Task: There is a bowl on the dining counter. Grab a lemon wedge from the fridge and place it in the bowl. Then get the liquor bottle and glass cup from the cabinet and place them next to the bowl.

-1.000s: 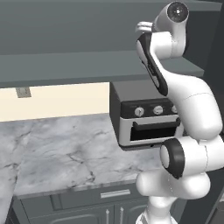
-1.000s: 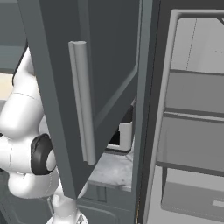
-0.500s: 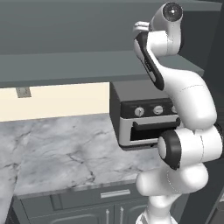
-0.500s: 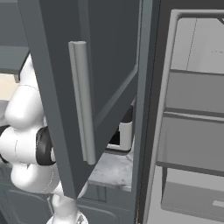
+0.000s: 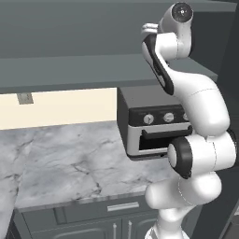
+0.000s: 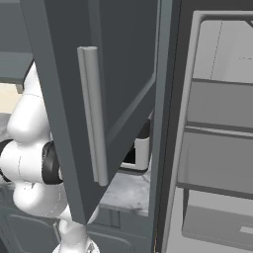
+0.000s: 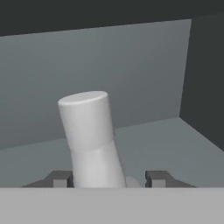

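While my gripper (image 7: 108,179) sits in the cabinet (image 7: 131,78), I count one liquor bottle (image 7: 91,140) between two fingertips (image 7: 60,178); grip unclear.

— What sits on that marble worktop (image 5: 70,163)?

— A dark toaster oven (image 5: 149,123) with a silver front, at about three o'clock on the slab, backed against the cream wall (image 5: 60,107). It has round knobs (image 5: 149,119) in a row above its door.

— And on the wall?

— A small grey outlet plate (image 5: 24,98), at ten o'clock from the oven. Under the worktop's front edge runs a drawer (image 5: 116,207) with a silver pull.
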### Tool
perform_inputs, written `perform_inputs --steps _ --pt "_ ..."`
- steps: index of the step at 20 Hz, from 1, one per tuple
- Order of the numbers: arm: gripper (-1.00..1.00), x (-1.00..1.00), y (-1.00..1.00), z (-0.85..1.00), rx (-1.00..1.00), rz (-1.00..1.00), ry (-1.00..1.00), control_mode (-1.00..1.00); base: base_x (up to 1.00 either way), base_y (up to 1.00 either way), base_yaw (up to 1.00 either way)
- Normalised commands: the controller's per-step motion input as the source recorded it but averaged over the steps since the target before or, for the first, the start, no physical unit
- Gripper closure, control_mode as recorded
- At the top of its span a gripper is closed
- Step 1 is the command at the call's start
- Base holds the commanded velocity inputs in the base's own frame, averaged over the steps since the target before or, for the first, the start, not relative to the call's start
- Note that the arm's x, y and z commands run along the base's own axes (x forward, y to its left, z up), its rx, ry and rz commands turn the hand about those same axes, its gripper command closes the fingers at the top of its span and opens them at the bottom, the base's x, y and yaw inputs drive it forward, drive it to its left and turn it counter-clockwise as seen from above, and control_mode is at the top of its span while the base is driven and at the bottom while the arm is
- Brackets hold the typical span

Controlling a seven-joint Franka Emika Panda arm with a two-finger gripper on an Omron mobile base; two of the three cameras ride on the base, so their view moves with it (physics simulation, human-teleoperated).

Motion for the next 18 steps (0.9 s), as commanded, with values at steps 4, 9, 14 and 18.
perform_inputs --steps 4,9,14,18 --pt "1.0 -0.19 0.0 -0.01 -0.01 0.0 0.0 -1.0 0.0 0.0 0.0" --pt "1.0 -0.65 0.0 -0.02 0.0 0.0 -0.07 -1.0 0.0 0.0 0.0" --pt "1.0 -1.0 0.01 0.0 0.0 0.02 -0.07 -1.0 0.0 0.0 0.0" --pt "1.0 -1.0 0.08 0.0 0.0 0.04 0.0 -1.0 0.0 0.0 0.0"
